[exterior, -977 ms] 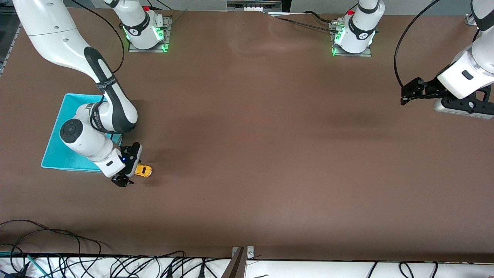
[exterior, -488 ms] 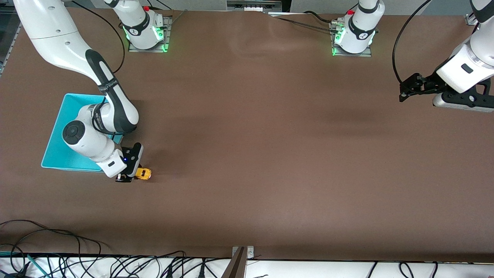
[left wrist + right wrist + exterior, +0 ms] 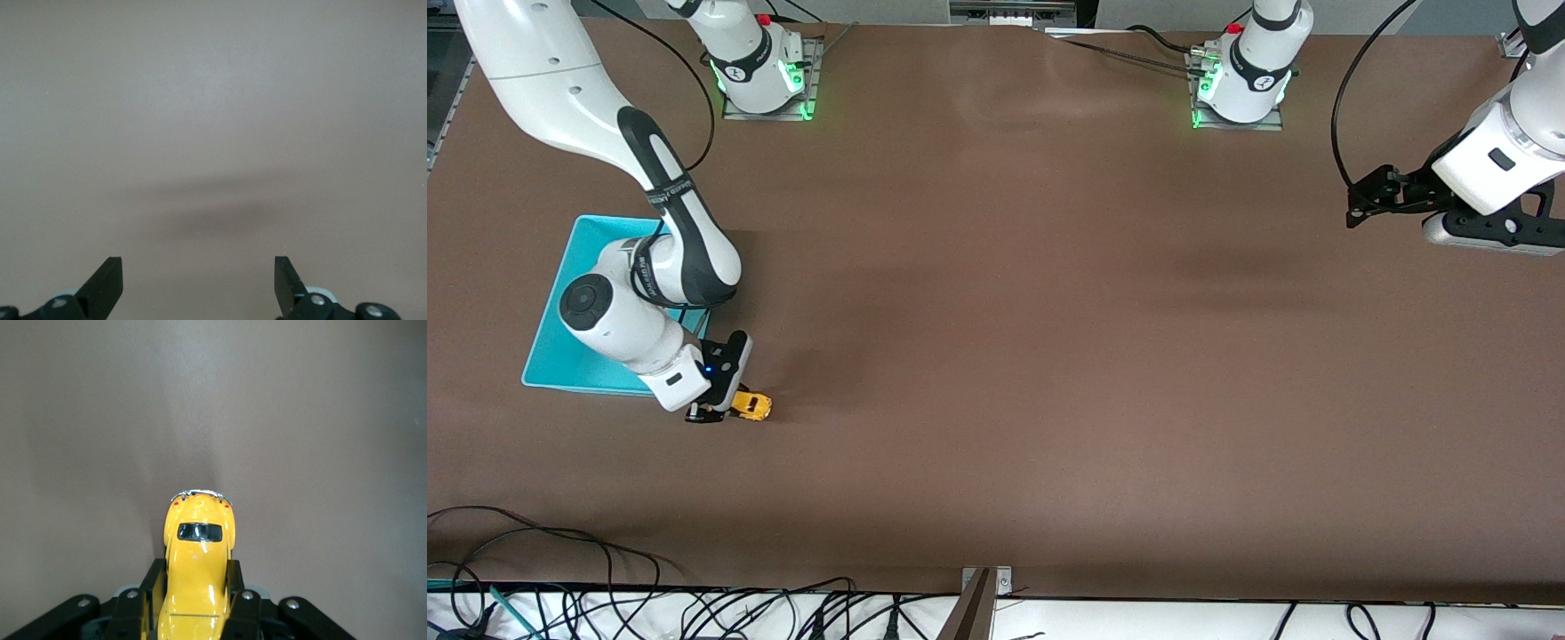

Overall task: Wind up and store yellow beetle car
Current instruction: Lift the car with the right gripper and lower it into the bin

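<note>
The right gripper (image 3: 720, 411) is clamped on the yellow beetle car (image 3: 751, 406), a tiny glossy yellow-orange toy with a rounded body and dark windows; in the right wrist view the two black fingers (image 3: 152, 583) press against the car's (image 3: 198, 570) flanks, one on each side, and its chrome-trimmed end with the small dark window points away from the wrist over bare brown surface. In the front view the gripper sits low at the table, with the car jutting out of it toward the left arm's end, just past the corner of the shallow turquoise rectangular plastic bin (image 3: 569, 342) that lies nearest the front camera and nearest the table's middle. Whether the car's wheels touch the table cannot be told. The bin sits near the edge at the right arm's end of the table, and the right arm's white forearm and wrist pass over much of it. The brown matte table (image 3: 1032, 356) spreads out bare from the car toward the left arm's end. There the left gripper (image 3: 1371, 197) hangs in the air over the table near that end's edge, its arm waiting; in the left wrist view its two black fingertips (image 3: 107, 280) stand wide apart with nothing between them, over plain brown surface (image 3: 213, 120) marked only by a soft shadow.
</note>
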Motion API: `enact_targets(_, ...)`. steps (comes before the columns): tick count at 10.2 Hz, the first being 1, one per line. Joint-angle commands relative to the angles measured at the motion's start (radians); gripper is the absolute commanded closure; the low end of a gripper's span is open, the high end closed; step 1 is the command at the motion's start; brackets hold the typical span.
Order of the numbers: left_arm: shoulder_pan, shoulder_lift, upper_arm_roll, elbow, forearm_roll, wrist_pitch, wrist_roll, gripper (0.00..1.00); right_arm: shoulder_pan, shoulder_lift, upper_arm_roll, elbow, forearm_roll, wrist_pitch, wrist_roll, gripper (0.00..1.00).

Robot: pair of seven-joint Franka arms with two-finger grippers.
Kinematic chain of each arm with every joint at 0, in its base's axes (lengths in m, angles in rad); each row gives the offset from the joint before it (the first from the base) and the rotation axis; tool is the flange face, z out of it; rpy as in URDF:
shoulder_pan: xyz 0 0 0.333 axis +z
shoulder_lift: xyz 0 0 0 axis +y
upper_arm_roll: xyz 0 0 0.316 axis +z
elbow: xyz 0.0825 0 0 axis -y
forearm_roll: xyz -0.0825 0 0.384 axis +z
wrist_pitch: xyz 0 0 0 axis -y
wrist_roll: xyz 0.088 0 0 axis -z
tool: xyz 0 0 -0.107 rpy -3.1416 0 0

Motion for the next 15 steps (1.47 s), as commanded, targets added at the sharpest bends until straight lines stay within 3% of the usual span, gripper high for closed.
enact_targets(1,-0.015,-0.009,0.014,0.003,-0.024,-0.012,-0.009,0.00,-0.005,-0.148,0.006,-0.012,0.010,-0.190,0.095,1.00)
enact_targets(3,-0.015,-0.008,0.013,0.003,-0.024,-0.014,-0.009,0.00,-0.006,-0.246,-0.001,-0.013,0.003,-0.335,0.146,1.00)
enact_targets(5,-0.015,-0.008,0.010,0.004,-0.024,-0.015,-0.007,0.00,-0.008,-0.317,-0.088,-0.022,0.000,-0.468,0.134,1.00)
enact_targets(7,-0.014,-0.008,0.011,0.004,-0.024,-0.015,-0.007,0.00,-0.009,-0.351,-0.173,-0.086,0.000,-0.467,0.120,1.00)
enact_targets(12,-0.012,-0.008,0.011,0.004,-0.024,-0.015,-0.006,0.00,-0.012,-0.353,-0.293,-0.437,0.010,-0.004,0.003,1.00)
enact_targets(15,-0.011,-0.008,0.011,0.003,-0.025,-0.017,-0.006,0.00,-0.026,-0.327,-0.308,-0.488,0.053,0.046,0.002,1.00)
